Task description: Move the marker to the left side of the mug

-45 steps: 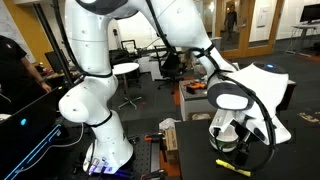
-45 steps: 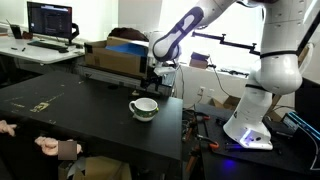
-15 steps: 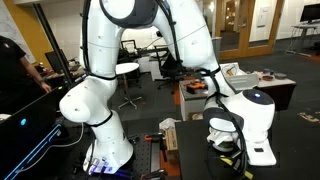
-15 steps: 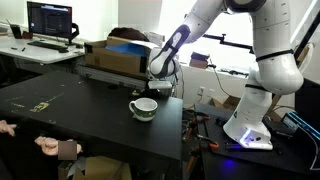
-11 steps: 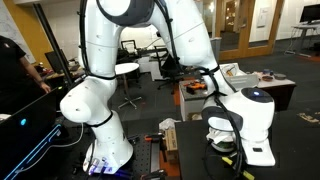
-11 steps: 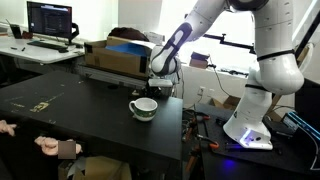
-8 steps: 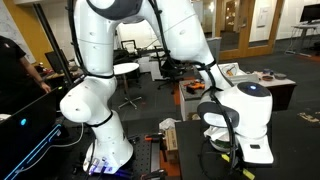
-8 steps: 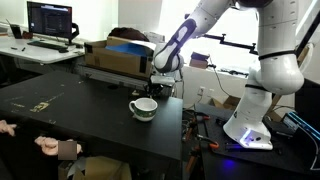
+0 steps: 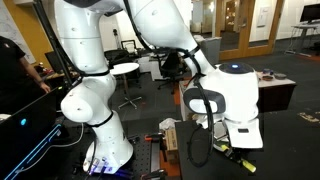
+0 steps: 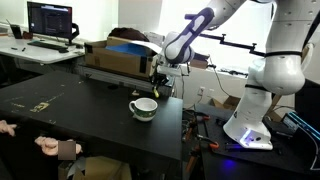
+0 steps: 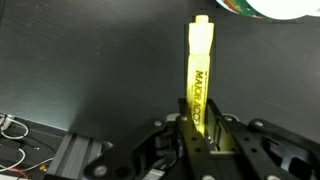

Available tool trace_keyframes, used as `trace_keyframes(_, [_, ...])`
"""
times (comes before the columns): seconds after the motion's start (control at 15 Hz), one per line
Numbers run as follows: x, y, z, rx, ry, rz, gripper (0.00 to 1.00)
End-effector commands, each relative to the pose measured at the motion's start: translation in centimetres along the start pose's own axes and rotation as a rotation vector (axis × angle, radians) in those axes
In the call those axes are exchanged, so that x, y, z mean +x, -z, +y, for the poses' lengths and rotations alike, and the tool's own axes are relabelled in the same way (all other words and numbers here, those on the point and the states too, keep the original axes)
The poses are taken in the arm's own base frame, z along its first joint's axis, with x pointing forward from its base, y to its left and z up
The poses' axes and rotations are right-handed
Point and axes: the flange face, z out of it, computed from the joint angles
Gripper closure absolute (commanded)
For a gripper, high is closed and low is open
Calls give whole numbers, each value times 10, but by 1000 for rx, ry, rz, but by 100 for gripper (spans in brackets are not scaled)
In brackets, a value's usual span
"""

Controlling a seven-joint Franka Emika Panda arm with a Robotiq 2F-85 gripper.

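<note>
In the wrist view, the bright yellow-green marker [image 11: 200,65] stands lengthwise out from between my fingers, its printed side facing the camera. My gripper [image 11: 200,128] is shut on its lower end. The white mug [image 11: 268,7] with a greenish band shows only as a rim at the top right, just past the marker's tip. In an exterior view the mug [image 10: 143,108] sits on the black table [image 10: 70,110], and the gripper [image 10: 157,84] hangs a little above and behind it. In an exterior view the bulky white wrist [image 9: 225,100] hides the mug.
A cardboard box [image 10: 115,55] with a blue top stands at the table's back edge behind the mug. A monitor [image 10: 50,20] and a desk are at the far left. Pink, lumpy material hangs at the table's near-left edge. The robot base [image 10: 250,125] stands beside the table.
The gripper has closed on the marker, and the wrist has swung closer to one exterior camera. The mug has not moved.
</note>
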Motion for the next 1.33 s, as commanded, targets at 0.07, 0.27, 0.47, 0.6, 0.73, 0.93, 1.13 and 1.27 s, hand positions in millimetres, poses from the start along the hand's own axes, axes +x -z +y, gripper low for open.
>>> trace_keyframes(0.07, [-19,38,-4,45,69,80,95])
trace_keyframes(0.27, [-31,55,-19,43,211,111,95])
trace_keyframes(0.47, [-42,68,-32,40,326,139,95])
trace_keyframes(0.6, [-53,74,-40,40,398,152,95])
trace_keyframes(0.73, [-63,80,-51,32,463,161,95])
trace_keyframes(0.93, [-80,85,-67,15,555,165,95])
trace_keyframes(1.13, [-100,87,-84,-2,630,139,95])
trace_keyframes(1.27, [-114,88,-94,-19,688,124,95])
